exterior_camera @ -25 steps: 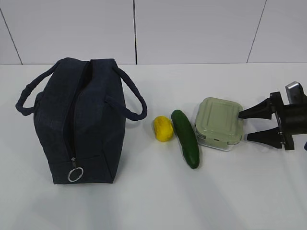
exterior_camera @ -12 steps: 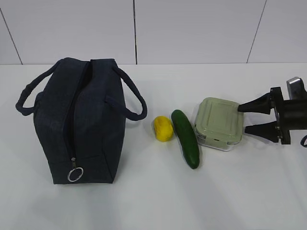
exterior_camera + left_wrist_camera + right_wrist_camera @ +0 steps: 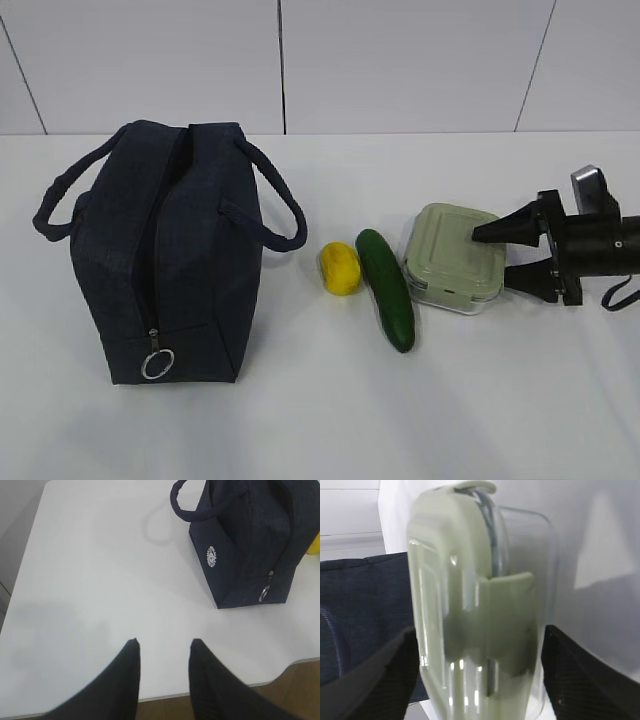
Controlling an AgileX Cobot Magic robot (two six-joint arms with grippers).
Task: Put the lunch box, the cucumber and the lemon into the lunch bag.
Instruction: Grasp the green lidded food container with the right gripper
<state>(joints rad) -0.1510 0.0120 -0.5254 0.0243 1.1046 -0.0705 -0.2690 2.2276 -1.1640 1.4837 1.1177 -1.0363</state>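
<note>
The pale green-lidded lunch box (image 3: 445,255) sits on the white table at the right, and fills the right wrist view (image 3: 470,605). My right gripper (image 3: 490,257) is open and lies sideways, one finger over the lid and one beside the clear base; the box stands between its fingers (image 3: 479,630). The dark green cucumber (image 3: 388,290) lies left of the box, with the yellow lemon (image 3: 340,268) beside it. The navy lunch bag (image 3: 165,250) stands at the left, its ring pull (image 3: 157,364) low on the front. My left gripper (image 3: 164,642) is open and empty, well short of the bag (image 3: 245,545).
The bag's two loop handles (image 3: 280,205) stick out to either side. The table's near edge (image 3: 280,672) runs beneath my left gripper, with wooden floor below it. A white panelled wall (image 3: 400,60) stands behind the table.
My right gripper has moved left and slightly up, so its fingers now straddle the lunch box's right edge. The bag, lemon and cucumber have not moved.
</note>
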